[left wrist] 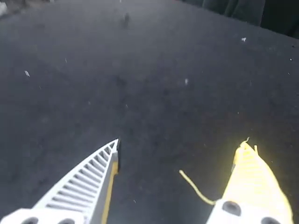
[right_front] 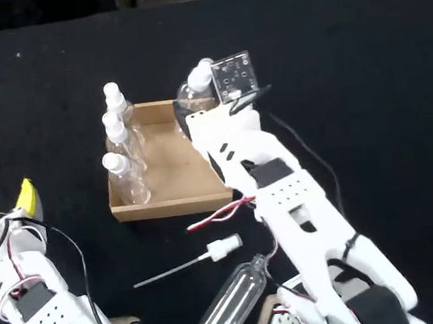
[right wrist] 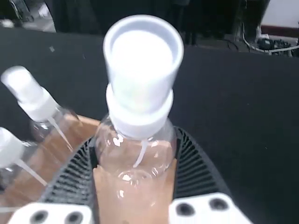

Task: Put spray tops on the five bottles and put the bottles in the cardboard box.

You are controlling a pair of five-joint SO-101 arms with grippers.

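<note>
Progress: three capped bottles [right_front: 125, 153] stood in cardboard box [right_front: 178, 201], along wall toward table's left edge. Fourth bottle [right_front: 193, 90], capped, clamped in right gripper [right wrist: 135, 144] at box's far right corner; set down or not, cannot be told. Fifth bottle [right_front: 234, 301] laid uncapped near table's [right_front: 360, 52] near edge, spray top [right_front: 224, 246] just beside it. Left gripper [left wrist: 180, 143] held open, nothing gripped, over table by left edge. Judged left: one capping, two placements. No brand, label or writing readable.

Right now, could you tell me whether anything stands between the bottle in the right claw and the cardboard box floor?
Nothing visible does. The right claw holds the capped bottle at the cardboard box's far corner. The three other bottles stand along the opposite wall, leaving bare floor beside it.
</note>
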